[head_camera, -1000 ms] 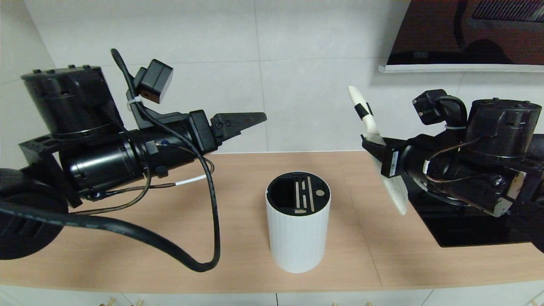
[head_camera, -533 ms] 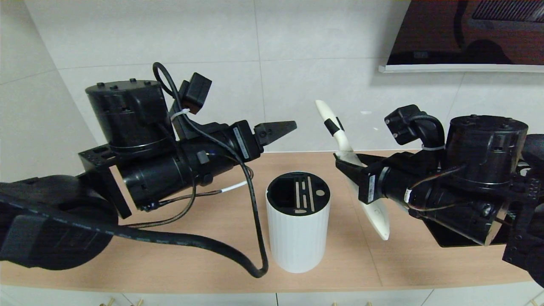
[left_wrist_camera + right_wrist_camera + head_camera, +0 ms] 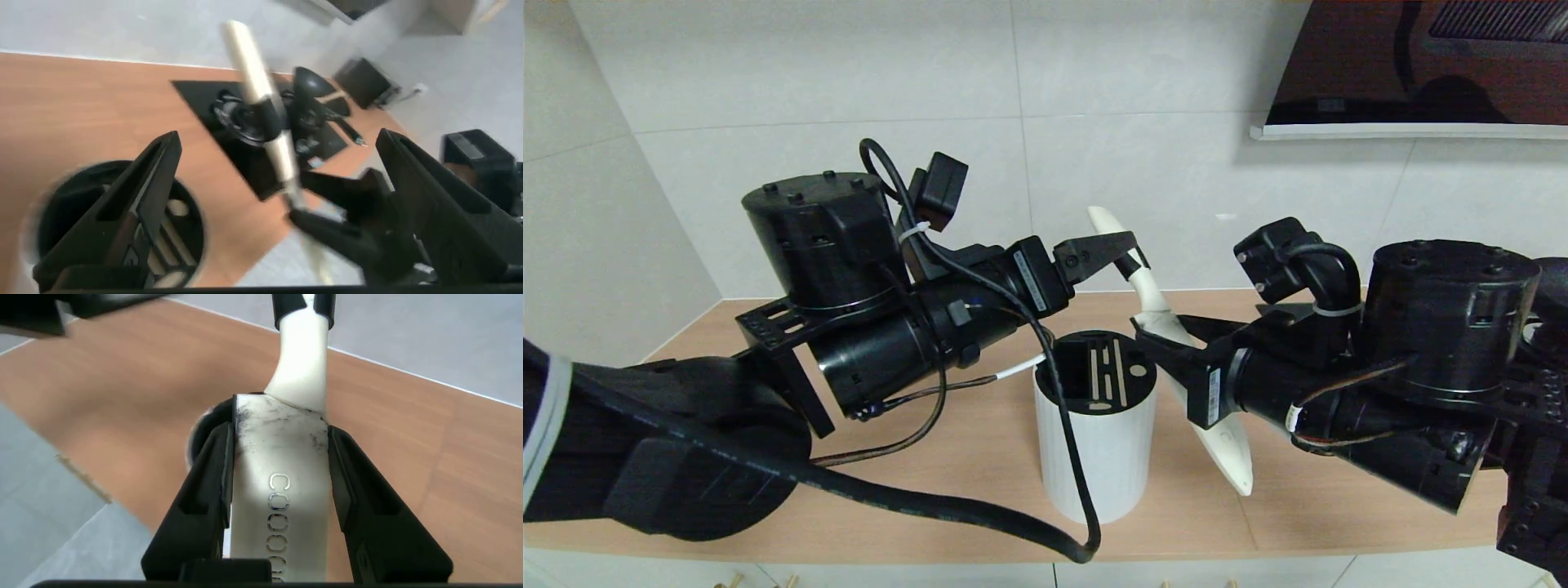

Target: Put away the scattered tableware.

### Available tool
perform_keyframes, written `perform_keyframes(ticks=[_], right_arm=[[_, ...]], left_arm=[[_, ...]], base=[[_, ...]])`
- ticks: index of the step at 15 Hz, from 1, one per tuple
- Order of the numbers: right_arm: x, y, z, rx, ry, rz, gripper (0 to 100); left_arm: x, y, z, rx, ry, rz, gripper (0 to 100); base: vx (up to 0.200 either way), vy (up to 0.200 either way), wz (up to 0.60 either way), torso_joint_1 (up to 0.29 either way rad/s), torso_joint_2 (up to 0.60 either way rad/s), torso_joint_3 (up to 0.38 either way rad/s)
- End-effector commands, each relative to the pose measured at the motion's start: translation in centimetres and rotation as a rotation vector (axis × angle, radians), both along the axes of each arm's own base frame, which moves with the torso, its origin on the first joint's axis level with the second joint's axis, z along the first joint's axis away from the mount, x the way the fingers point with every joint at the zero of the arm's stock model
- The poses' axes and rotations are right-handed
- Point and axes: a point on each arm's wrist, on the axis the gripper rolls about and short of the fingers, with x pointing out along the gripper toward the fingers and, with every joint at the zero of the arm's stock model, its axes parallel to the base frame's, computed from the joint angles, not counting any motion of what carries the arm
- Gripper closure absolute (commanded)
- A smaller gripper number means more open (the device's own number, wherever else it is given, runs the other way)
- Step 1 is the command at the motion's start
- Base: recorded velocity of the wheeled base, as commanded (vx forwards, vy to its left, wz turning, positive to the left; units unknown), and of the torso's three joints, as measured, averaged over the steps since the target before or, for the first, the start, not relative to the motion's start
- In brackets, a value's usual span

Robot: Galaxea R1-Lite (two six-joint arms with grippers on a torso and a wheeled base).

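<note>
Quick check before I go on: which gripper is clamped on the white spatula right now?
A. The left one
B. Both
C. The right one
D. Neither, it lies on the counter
C: the right gripper is shut on the wide part of the white spatula, while the left gripper stands open, its fingers either side of the handle.

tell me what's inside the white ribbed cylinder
A black slotted insert caps the white ribbed cylinder; nothing sticks up from it. Below the openings it is too dark to see.
</note>
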Motion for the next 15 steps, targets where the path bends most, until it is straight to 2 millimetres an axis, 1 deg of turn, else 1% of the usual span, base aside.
perform_keyframes(ticks=[1, 4, 9, 12, 15], right_arm=[[-0.3, 0.4, -0.1, 0.006, 0.01, 0.014, 100], [-0.3, 0.5, -0.2, 0.007, 0.013, 0.018, 100], [-0.6, 0.8, -0.1, 0.019, 0.018, 0.032, 100], [-0.6, 0.9, -0.2, 0.016, 0.021, 0.033, 100], [-0.5, 1.0, -0.3, 0.014, 0.023, 0.033, 100]], left_arm=[[0.3, -0.9, -1.1, 0.009, 0.014, -0.012, 0], [0.3, -1.5, -1.4, -0.011, -0.014, -0.021, 0], [0.5, -1.9, -1.8, -0.02, 0.009, -0.028, 0], [0.6, -2.1, -1.5, -0.07, 0.013, -0.038, 0], [0.7, -2.4, -1.7, -0.068, 0.016, -0.041, 0]], base=[[0.0, 0.0, 0.0, 0.0, 0.0, 0.0], [0.0, 0.0, 0.0, 0.0, 0.0, 0.0], [0.0, 0.0, 0.0, 0.0, 0.0, 0.0], [0.0, 0.0, 0.0, 0.0, 0.0, 0.0], [0.0, 0.0, 0.0, 0.0, 0.0, 0.0]])
